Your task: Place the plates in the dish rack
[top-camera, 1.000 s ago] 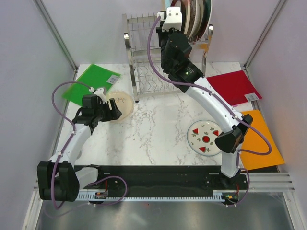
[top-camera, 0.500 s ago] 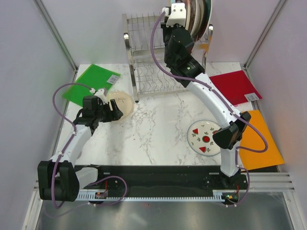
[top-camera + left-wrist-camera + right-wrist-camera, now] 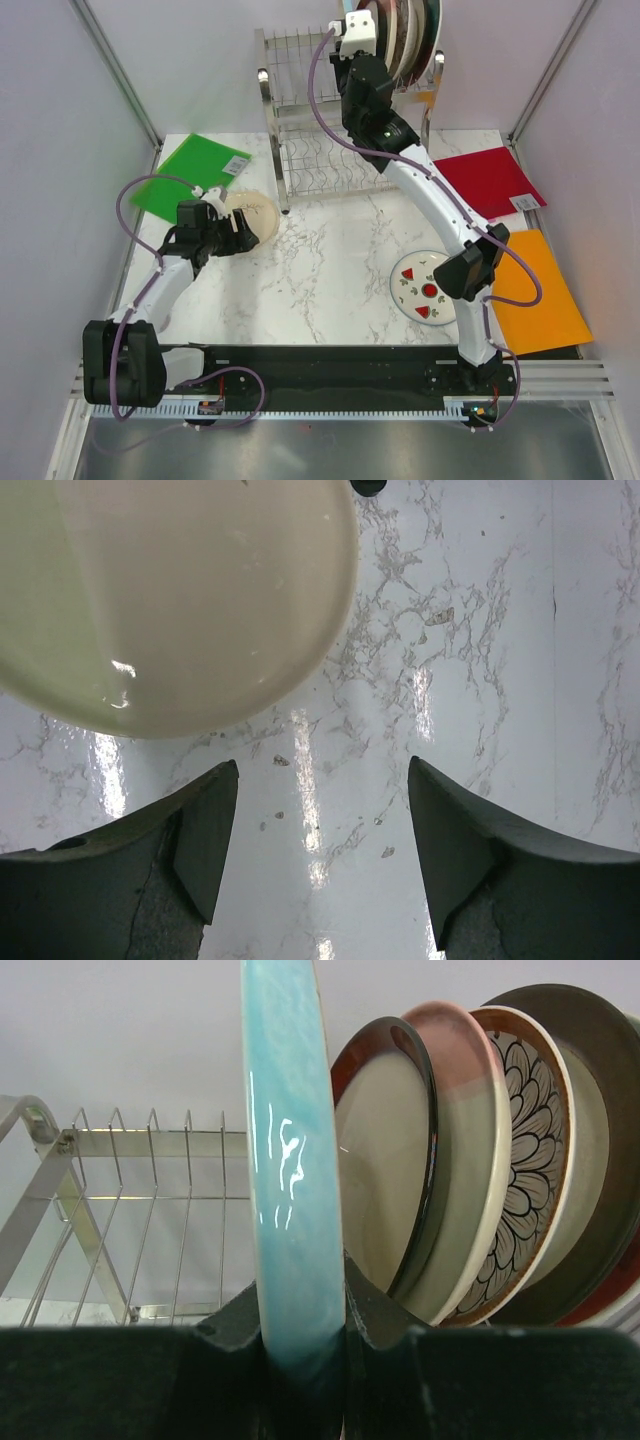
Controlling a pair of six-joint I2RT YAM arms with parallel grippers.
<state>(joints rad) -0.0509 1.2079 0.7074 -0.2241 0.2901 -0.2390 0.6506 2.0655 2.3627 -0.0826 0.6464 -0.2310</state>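
White marble tabletop (image 3: 330, 270) w/ plain pale walls on three sides: that's your workspace. At the back centre you've got the chrome wire dish rack (image 3: 290, 60), two tiers, standing upright. Three flat mats lie around it: green mat (image 3: 195, 170) back left, red mat (image 3: 490, 180) back right, orange mat (image 3: 540, 290) on the right edge nearer the arm bases.

Plates next. Four already stand on edge in the rack's upper tier, right end, leaning close together: a dark-rimmed plate (image 3: 385, 1150), a pink-and-cream plate (image 3: 465, 1160), a floral plate (image 3: 530, 1150) and a big dark brown plate (image 3: 590, 1110) behind them. Watermelon plate (image 3: 418, 290) lies flat on the tabletop front right, partly under the right arm's elbow, just beside the orange mat. Cream plate (image 3: 255, 215) lies flat btwn the green mat and the rack's left foot.

Your right end effector (image 3: 358, 30) is up at the top tier, clenched on the rim of a light-blue plate (image 3: 285, 1160). It's held upright, edge-on to the wrist cam, just left of the dark-rimmed one. Can't tell if it's seated in a slot.

Your left end effector (image 3: 322, 780) is released, fingers spread over bare marble, nothing btwn them; the cream plate's edge is near the fingertips, not touching.
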